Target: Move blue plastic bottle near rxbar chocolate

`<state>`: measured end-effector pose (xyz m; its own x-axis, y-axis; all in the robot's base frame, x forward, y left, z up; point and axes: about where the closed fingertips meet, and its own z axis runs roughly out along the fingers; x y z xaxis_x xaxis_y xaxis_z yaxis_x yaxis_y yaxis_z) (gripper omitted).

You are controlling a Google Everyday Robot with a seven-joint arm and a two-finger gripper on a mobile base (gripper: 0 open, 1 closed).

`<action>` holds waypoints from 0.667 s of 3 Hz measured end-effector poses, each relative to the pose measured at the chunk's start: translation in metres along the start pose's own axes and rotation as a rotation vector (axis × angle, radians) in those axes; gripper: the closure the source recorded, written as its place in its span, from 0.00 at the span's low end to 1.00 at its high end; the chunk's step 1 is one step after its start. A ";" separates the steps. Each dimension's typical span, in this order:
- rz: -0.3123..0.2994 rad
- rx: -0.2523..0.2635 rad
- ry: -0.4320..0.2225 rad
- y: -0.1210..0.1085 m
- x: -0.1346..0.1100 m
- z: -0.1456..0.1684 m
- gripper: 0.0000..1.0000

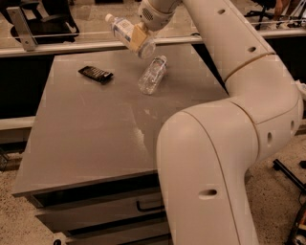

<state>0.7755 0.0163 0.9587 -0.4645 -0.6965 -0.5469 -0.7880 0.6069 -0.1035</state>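
The jaws, raised over the far edge of the counter (86, 143), are clamped on the blue bottle (123, 28), which is held tilted. The bar (95, 73) lies below and left of the jaws; a clear bottle (153, 74) lies just beneath them. Carry left, then lower beside the bar without touching it. Release only once seated.

This looks like an office or lab workspace rather than a home. A plain grey table (86, 139) tops a cabinet with a handled drawer (95, 214), the floor (24, 232) is speckled hard flooring, and beyond a glass panel (62, 28) along the table's far edge stands the star base of an office chair (264, 8). The robot's gripper (139, 38) hangs over that far edge, clasping the blue plastic bottle (122, 27) in the air.
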 end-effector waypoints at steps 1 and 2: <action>0.051 -0.017 -0.021 0.008 -0.002 0.016 1.00; 0.047 -0.060 -0.017 0.028 -0.001 0.032 0.82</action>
<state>0.7673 0.0465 0.9297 -0.4952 -0.6611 -0.5636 -0.7885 0.6144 -0.0278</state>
